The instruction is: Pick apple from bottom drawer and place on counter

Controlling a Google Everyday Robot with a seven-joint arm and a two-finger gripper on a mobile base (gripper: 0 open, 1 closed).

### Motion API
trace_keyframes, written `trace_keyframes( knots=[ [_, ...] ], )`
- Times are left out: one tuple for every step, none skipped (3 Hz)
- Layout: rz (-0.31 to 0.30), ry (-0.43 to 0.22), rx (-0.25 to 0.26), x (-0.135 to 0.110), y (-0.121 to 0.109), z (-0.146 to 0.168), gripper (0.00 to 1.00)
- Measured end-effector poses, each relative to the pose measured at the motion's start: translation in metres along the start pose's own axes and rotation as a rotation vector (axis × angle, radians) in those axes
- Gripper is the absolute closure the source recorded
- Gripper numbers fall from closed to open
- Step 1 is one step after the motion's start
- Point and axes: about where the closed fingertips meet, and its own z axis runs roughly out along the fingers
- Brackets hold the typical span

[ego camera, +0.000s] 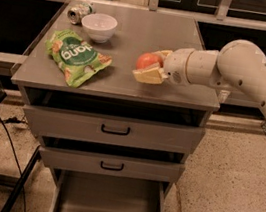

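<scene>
Apple (pixel 148 60) is looking firm, smooth, light; gripper (pixel 148 68) fingers (pixel 149 76) are clamping its sides, low over desk (pixel 150 32), right of bowl (pixel 99 25).

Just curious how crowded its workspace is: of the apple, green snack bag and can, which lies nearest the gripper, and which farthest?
The gripper hangs over the counter's right part.
1. apple, in its grasp.
2. green snack bag, on the picture's left.
3. can, at the far left corner.
</scene>
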Motion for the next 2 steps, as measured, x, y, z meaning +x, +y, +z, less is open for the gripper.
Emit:
trace_keyframes(
  knots=[
    [-0.001, -0.005, 0.017, 0.003, -0.01, 0.015, 1.0],
    [0.02, -0.026, 0.022, 0.016, -0.026, 0.05, 1.0]
  ],
)
